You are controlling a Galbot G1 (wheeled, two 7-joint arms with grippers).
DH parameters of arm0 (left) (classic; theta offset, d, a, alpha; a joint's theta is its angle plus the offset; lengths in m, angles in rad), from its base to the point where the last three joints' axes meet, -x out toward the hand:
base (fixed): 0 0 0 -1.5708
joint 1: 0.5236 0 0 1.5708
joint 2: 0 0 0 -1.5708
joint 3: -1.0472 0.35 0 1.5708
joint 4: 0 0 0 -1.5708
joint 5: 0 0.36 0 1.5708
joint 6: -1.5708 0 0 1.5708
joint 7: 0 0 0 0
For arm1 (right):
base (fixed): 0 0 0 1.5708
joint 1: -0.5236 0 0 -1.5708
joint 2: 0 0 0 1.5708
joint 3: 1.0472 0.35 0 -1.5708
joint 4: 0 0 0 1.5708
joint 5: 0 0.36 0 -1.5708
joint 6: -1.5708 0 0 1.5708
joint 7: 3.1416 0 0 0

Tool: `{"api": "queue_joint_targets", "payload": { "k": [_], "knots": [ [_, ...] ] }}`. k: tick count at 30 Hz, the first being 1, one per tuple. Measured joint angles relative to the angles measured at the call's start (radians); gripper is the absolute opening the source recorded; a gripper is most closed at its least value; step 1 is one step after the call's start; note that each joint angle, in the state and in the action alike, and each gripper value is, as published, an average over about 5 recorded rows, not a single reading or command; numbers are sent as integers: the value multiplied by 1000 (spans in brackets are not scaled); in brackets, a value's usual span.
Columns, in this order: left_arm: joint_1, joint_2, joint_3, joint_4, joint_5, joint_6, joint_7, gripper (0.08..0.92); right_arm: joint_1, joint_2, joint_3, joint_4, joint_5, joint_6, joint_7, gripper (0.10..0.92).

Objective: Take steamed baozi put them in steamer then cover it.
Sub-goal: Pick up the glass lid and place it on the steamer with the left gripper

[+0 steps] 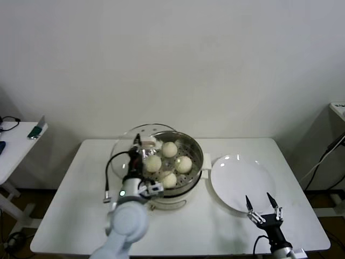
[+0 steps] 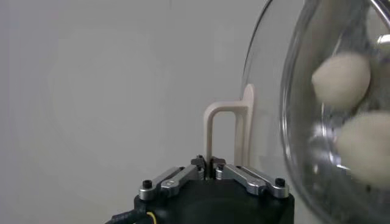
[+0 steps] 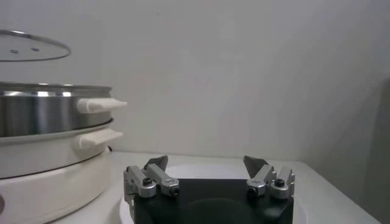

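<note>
Cover: glass, rigid, likely heavy, slippery, breakable; carried by its cream handle, frame centre-left, partly over steamer holding four steamed baozi. Left gripper clamped on handle. Right gripper open, empty, lower right by plate.

We see our left gripper and right gripper with black bodies, silver screwed finger links, and grey-white arms.
</note>
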Motion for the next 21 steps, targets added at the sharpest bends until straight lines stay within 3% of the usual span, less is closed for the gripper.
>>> {"api": "queue_joint_targets", "payload": {
  "k": [11,21],
  "knots": [
    [-35,-147,82,119,118,35,6,149,4,6,-4,-20,13,23,0,823],
    [-47,-179,90,192,158,49,6,149,9,12,-3,-35,22,41,4,823]
  ]
}}
